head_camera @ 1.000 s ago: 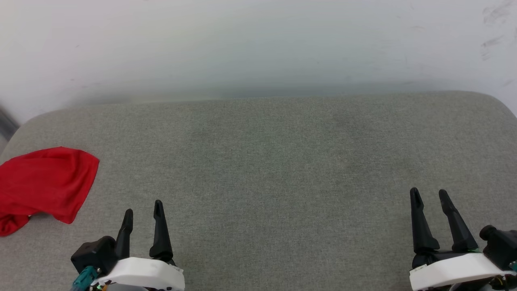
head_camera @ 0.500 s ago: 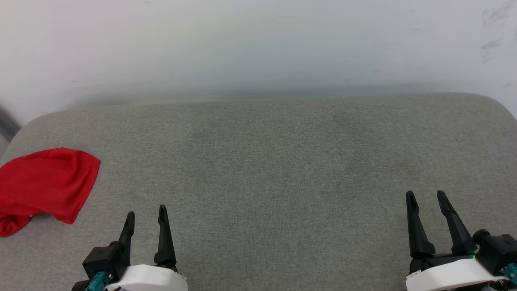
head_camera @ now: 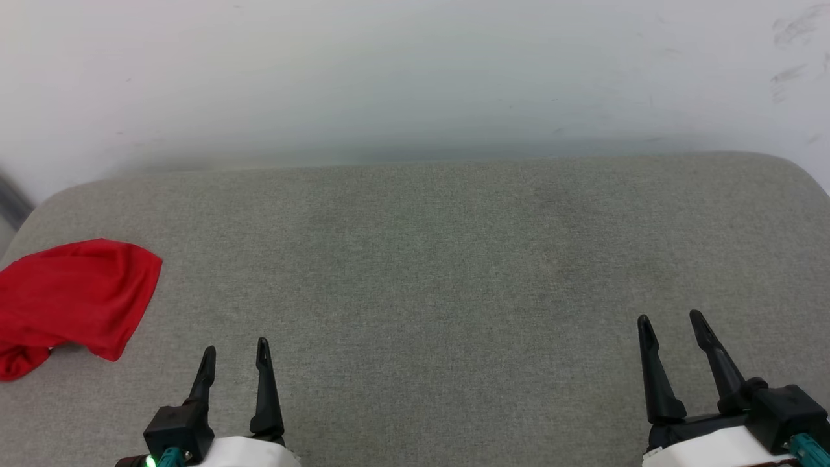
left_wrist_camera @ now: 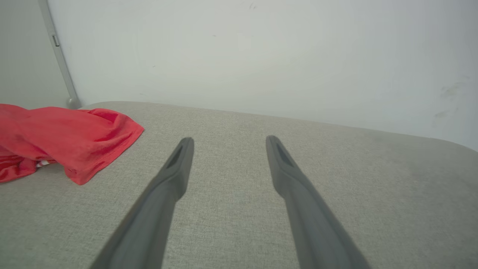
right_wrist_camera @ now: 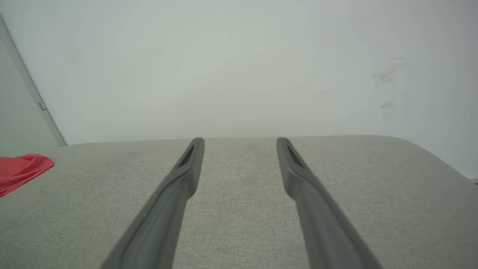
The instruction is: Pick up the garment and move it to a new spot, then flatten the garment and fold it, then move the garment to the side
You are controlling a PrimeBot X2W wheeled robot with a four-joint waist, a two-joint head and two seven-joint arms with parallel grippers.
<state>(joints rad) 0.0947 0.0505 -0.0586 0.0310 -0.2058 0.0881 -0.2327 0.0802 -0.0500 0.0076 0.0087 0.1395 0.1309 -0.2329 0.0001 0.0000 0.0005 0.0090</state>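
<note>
padded surface (head_camera: 428, 259) bare across middle and right; garment (head_camera: 71, 292) heaped at left edge; wall (head_camera: 415, 78) bounds far side.

Over at the far left of the grey cushioned surface (head_camera: 415, 272): the garment (head_camera: 74, 295), bright red, thin and soft, lying in a loose crumpled heap. Top layer draped fairly smooth, rounded edge toward the middle of the surface, tapering to a corner on the near side. Darker bunched folds tucked underneath at the near-left end. A sliver of red-and-white striped trim (left_wrist_camera: 44, 163) peeking out below the top layer in the left wrist view. Cut off by the left edge of the head view.
</note>
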